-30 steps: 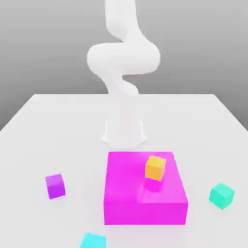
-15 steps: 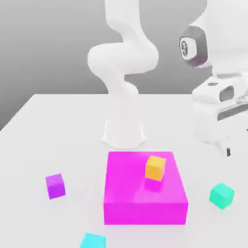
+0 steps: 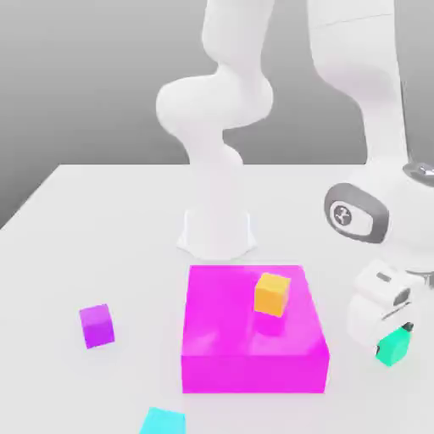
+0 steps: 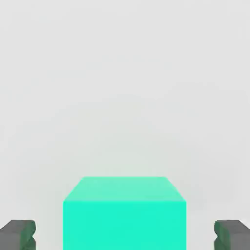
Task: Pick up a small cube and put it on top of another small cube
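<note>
The white tabletop carries everything, with the Panda arm bending down from its base at the middle of the table toward the edge at the exterior view's right. The big magenta block sits near the front edge at the middle, and the small orange-yellow cube stands on its top, toward the back.

The gripper is low over the small green-teal cube, which rests on the tabletop close to that right edge, just beside the magenta block. In the hand view the two dark fingertips stand on either side of the cube with gaps showing, so the hand is spread around it and not pinching it.

The step in hand appears to be the grasp. It likely goes best if the fingers close squarely on opposite faces, centred, so the cube does not twist or skid.

A purple cube lies near the opposite edge and a sky-cyan cube at the front edge, both well apart. The carry probably needs a lift above the magenta block's rim.
</note>
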`<state>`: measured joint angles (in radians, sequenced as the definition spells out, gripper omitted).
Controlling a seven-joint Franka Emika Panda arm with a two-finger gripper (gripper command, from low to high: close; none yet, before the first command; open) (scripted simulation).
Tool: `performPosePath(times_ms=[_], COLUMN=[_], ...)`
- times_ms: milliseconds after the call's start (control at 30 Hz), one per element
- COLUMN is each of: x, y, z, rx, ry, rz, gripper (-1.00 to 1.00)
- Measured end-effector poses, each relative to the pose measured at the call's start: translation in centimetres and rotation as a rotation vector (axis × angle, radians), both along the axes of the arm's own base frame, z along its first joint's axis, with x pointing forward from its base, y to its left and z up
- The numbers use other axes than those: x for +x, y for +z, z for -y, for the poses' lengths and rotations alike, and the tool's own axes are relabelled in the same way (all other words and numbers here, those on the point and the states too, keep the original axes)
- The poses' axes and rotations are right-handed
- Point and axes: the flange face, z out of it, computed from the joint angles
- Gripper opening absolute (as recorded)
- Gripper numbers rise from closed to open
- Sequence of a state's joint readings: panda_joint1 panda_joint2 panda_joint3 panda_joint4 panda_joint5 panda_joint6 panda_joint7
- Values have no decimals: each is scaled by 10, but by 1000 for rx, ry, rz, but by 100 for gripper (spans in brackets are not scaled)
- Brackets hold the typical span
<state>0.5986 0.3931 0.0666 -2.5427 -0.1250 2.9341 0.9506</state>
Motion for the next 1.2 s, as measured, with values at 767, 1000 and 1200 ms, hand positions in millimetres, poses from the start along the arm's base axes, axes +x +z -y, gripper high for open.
performPosePath(times_ms=[767,1000,1200], x=[1,-19,-22], y=[151,188,138], z=[116,184,193], rx=[49,11,2], ry=[452,710,746], rz=[-29,-5,-3], gripper=[-100,-100,-100])
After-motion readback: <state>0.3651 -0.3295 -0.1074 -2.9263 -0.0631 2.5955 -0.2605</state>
